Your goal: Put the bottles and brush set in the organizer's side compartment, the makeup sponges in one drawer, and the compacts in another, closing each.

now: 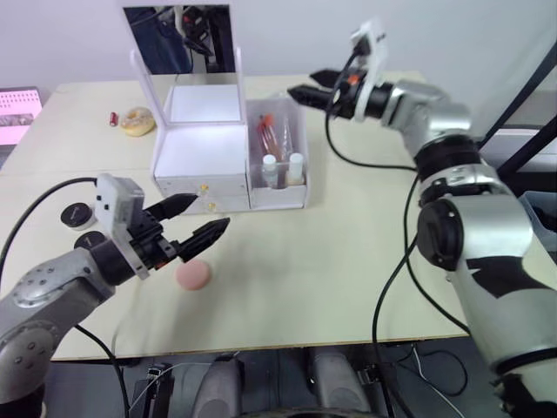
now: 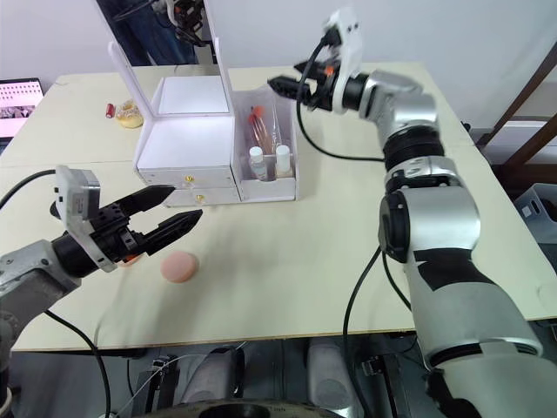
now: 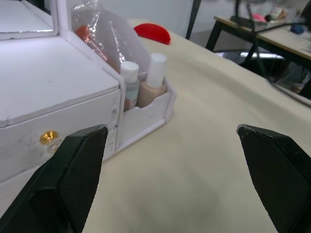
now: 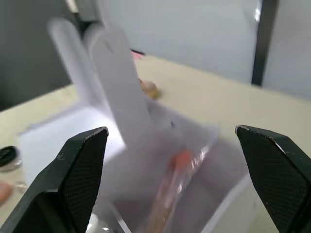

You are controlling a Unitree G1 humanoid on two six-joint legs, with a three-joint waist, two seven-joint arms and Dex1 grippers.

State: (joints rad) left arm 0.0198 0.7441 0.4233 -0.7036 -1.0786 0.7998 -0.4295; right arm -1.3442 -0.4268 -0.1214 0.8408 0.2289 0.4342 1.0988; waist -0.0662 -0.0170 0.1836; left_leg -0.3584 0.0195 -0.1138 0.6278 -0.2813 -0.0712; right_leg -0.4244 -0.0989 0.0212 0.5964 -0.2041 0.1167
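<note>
Table [image 1: 348,261] beige; organizer [image 1: 200,161] on it, grey wall behind.

I found no lettering I could read: the compacts' [image 1: 77,213] lids carried only a pale mark, and the pink screen [image 1: 19,113] showed illegible rows.
</note>
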